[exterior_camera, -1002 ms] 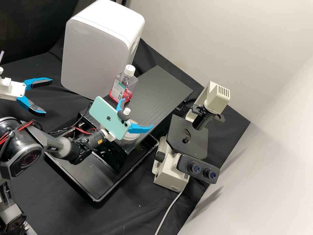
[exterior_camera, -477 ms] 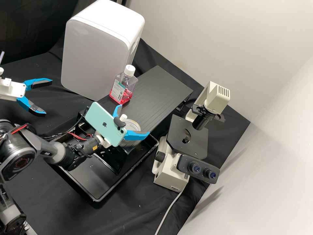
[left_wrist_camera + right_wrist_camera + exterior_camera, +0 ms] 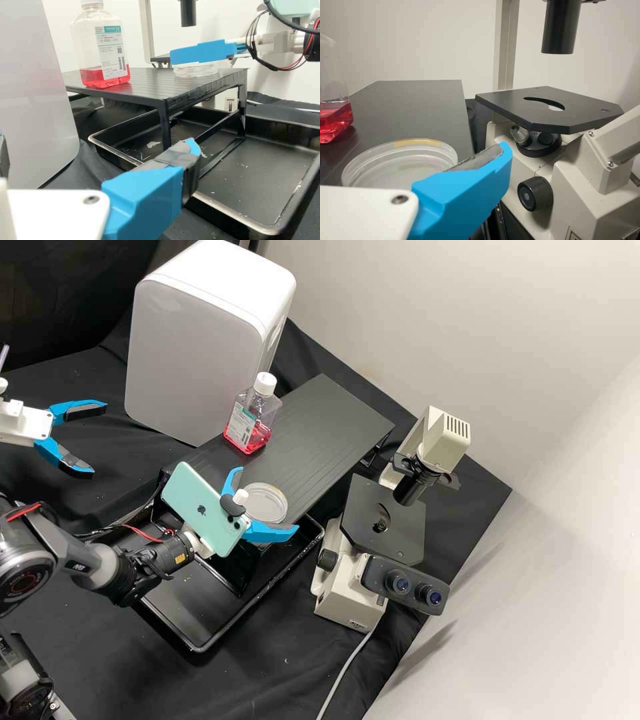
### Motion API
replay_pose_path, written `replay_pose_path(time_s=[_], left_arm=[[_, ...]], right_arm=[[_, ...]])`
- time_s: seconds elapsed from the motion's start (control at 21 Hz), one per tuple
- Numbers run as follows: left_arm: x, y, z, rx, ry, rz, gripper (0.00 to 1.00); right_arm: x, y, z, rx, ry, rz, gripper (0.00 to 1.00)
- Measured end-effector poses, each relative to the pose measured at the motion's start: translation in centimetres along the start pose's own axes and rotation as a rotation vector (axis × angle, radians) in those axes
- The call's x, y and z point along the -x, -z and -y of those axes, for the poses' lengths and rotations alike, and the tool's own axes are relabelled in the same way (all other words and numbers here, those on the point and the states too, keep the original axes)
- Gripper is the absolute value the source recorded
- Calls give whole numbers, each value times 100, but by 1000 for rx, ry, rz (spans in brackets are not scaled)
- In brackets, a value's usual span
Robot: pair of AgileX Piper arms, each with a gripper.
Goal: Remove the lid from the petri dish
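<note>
The clear petri dish (image 3: 264, 501) lies flat at the near end of the black ribbed platform (image 3: 313, 433); its lid appears to sit on it. My right gripper (image 3: 261, 512), which carries a mint phone (image 3: 200, 508), hovers at the dish, open, with the dish between its fingers. In the right wrist view the dish (image 3: 400, 161) lies close behind one blue finger (image 3: 470, 187). My left gripper (image 3: 93, 437) hangs open over the bench at the far left, well away from the dish. The left wrist view shows the dish (image 3: 195, 69) behind a blue finger of the right gripper.
A bottle of red liquid (image 3: 252, 413) stands midway along the platform's left edge. The platform stands in a black tray (image 3: 200, 633). A white box-shaped device (image 3: 200, 333) sits behind, and a microscope (image 3: 393, 520) stands close to the right of the dish.
The right gripper has drawn back toward the near left, with the dish still between its fingers. The dish stays on the platform. The left arm has not moved.
</note>
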State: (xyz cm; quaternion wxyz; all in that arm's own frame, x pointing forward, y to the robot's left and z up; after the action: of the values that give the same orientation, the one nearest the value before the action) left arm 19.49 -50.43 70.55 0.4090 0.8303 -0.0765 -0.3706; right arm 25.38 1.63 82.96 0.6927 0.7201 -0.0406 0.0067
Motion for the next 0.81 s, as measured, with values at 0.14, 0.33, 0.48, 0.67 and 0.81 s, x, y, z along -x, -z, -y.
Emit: replay_pose_path(time_s=[0.14,0.33,0.48,0.67,0.81], left_arm=[[0,0,0,0,0,0,100],[-6,5,21,3,9,-1,100],[-8,7,30,5,13,-2,100],[-14,5,47,7,21,0,100],[-14,5,47,7,21,0,100]], right_arm=[[-12,-25,20,-1,3,7,100],[-35,-84,68,-4,18,32,100],[-39,-96,79,-4,22,37,100],[-45,-105,93,-11,17,43,100],[-50,-113,99,-12,16,44,100]])
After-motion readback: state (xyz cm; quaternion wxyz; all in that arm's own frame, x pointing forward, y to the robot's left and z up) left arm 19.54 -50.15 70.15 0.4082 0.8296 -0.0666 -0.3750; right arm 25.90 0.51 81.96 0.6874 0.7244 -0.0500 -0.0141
